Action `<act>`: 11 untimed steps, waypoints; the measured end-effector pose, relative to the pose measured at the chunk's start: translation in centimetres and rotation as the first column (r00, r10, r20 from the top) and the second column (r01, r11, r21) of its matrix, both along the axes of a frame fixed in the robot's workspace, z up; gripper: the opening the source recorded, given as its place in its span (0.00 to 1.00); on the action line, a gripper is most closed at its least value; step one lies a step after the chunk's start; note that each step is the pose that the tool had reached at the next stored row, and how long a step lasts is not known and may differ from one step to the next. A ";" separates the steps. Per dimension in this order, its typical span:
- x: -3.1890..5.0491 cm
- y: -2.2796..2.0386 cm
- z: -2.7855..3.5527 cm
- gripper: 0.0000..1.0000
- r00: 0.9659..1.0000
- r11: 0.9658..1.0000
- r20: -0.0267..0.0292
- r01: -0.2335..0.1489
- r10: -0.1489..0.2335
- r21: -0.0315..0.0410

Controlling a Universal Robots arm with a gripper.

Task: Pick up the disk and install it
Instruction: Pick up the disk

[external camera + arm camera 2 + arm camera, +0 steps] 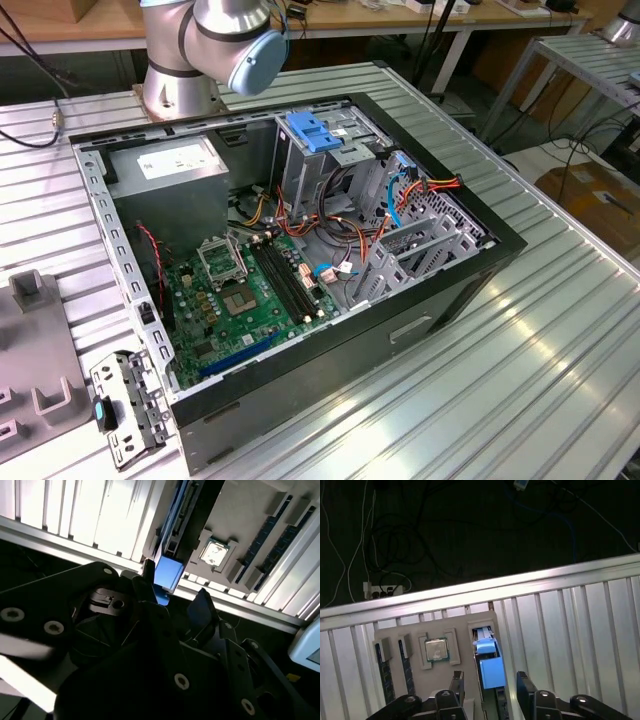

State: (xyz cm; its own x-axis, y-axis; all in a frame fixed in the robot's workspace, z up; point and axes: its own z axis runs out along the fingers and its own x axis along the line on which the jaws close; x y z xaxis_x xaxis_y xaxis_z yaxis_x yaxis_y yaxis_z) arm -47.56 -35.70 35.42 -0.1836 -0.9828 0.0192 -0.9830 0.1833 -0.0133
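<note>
In both wrist views the disk (489,666) stands on edge in a slot of a grey fixture plate (465,625), its blue plastic rail (167,574) facing the camera. My gripper (490,682) hovers over it, open, with one black finger (456,686) on each side of the blue rail and a gap between each finger and the rail. In the second wrist view the gripper (176,592) stands the same way, and the disk's thin metal edge (180,520) runs away from the fingers.
The fixture plate also holds a processor chip (435,649) and memory sticks (382,665). In the exterior view an open computer case (330,350) lies on the ribbed table, with a metal drive cage and blue latch (310,132), a grey power supply (165,168), a motherboard (250,290) and loose cables.
</note>
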 end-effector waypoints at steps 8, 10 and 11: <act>0.13 -0.07 -2.24 0.54 0.998 0.998 -0.014 -0.058 0.058 0.000; 0.12 -0.07 -3.03 0.54 0.998 0.998 -0.014 -0.067 0.067 0.000; 0.12 -0.07 -3.31 0.54 0.998 0.998 -0.014 -0.069 0.069 0.000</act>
